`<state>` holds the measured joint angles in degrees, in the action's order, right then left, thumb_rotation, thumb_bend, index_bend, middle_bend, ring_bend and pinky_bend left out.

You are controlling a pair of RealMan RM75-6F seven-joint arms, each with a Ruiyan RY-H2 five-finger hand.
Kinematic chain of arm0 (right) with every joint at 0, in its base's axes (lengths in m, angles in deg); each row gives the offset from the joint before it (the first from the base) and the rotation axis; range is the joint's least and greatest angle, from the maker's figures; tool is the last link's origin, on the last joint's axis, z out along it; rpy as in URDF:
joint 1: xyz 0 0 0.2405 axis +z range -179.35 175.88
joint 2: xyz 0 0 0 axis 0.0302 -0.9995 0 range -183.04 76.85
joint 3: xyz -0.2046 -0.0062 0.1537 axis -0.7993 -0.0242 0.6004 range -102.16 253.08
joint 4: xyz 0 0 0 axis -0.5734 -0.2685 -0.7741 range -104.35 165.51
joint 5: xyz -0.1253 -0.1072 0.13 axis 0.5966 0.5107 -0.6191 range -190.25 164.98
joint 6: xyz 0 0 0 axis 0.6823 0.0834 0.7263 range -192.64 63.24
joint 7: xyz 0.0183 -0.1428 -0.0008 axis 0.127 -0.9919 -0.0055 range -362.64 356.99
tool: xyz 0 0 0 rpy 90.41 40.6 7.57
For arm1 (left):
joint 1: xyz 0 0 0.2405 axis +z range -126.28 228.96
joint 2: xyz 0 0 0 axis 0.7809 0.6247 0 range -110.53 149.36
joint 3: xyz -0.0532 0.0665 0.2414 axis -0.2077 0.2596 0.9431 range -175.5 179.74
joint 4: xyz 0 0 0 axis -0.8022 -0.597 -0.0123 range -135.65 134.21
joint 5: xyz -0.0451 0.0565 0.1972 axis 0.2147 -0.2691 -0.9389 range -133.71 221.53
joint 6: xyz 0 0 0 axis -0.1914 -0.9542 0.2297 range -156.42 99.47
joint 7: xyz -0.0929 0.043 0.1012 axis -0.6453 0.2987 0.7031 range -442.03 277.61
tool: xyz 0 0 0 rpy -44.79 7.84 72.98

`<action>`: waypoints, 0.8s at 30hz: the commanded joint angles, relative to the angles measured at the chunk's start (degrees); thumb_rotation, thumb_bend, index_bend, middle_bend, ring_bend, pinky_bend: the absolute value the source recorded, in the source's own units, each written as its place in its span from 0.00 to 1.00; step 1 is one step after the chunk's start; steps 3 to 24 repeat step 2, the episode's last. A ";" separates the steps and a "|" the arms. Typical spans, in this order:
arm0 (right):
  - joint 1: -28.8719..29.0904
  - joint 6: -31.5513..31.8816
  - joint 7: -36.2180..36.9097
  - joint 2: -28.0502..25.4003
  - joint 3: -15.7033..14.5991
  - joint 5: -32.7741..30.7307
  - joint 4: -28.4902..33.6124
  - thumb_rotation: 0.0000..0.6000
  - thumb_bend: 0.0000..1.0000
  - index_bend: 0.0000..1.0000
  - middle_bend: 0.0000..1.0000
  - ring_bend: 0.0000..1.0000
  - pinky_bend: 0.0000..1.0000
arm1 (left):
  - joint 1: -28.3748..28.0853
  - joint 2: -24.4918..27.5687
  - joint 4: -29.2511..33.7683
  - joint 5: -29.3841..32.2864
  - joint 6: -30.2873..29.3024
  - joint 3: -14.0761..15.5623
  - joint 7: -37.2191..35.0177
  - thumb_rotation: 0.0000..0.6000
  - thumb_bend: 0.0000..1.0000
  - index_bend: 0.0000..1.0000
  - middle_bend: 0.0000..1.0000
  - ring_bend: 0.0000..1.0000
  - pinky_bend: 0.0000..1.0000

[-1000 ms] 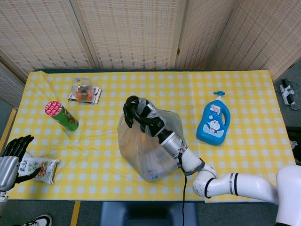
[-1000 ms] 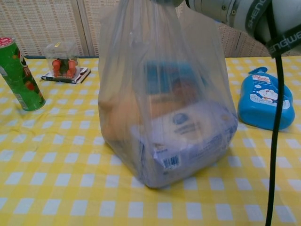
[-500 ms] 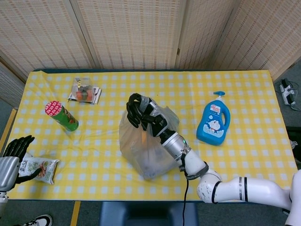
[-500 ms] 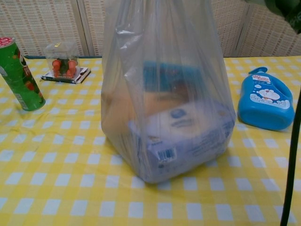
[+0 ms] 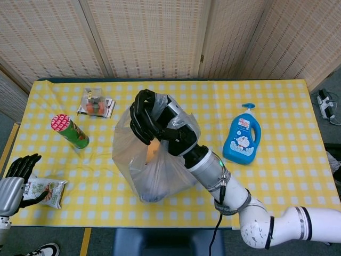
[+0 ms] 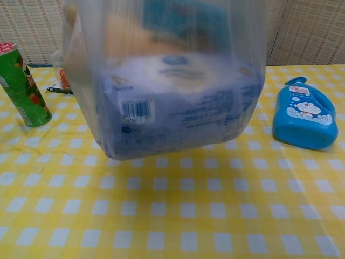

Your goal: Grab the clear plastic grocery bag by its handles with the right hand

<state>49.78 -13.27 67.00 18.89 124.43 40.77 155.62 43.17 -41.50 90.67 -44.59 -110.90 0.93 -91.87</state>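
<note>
Above the counter [image 5: 277, 176], the right hand [image 5: 152, 120] has its fingers [image 5: 139, 118] clenched on the plastic bag [image 6: 161, 81], partly hiding the clear box in the chest view; green can [image 6: 22, 86] and blue bottle [image 6: 302, 116] flank it.

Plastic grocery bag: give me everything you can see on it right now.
The plastic grocery bag is thin, clear and crinkled. Its top is bunched in the right robot hand. In the chest view its bottom hangs clear of the yellow checked tablecloth, so it is lifted. Through the film show a white-and-blue printed pack with a barcode, something orange and something blue above it. Only the hand touches it.
</note>
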 commanded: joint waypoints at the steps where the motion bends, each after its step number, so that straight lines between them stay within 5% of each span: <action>1: -0.50 0.95 -3.02 -2.28 1.57 -3.32 2.67 1.00 0.65 0.57 0.71 0.82 0.82 | -0.09 -0.09 0.10 -0.09 0.16 0.08 0.31 1.00 0.25 0.00 0.09 0.06 0.00; 24: -0.49 0.99 -3.49 -2.45 1.64 -3.98 2.94 1.00 0.65 0.57 0.71 0.82 0.82 | -0.11 -0.12 0.22 -0.13 0.22 0.13 0.49 1.00 0.25 0.00 0.09 0.06 0.00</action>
